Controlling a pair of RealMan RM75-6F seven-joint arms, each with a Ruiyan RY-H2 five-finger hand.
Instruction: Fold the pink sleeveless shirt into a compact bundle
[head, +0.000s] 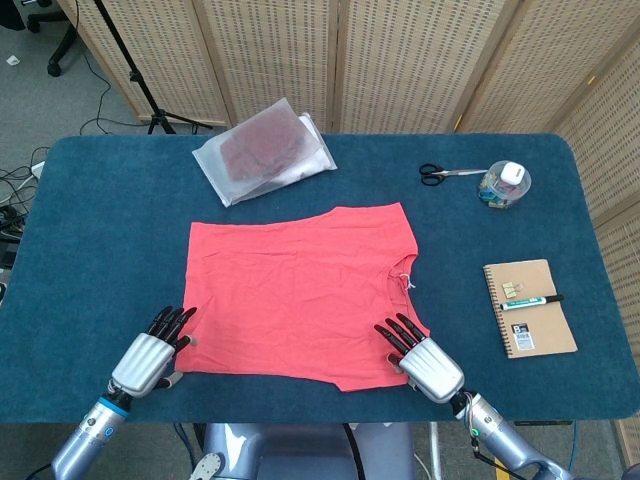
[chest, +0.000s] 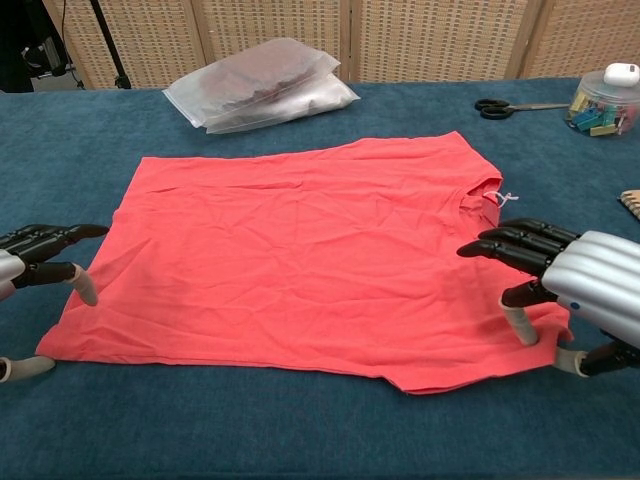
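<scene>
Shirt (head: 300, 295) flat, long axis left–right. Left hand (head: 150, 360) and right hand (head: 425, 362) flank its near corners. Fingers spread, left hand holding nothing, right hand pinching its corner.

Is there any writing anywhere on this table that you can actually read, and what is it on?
None can be read.
Notebook: a small white label with dark print, too small to read.
Pen lying on the notebook: markings too blurred to read.
Pink shirt: a white tied string at the neckline, no legible text.
</scene>
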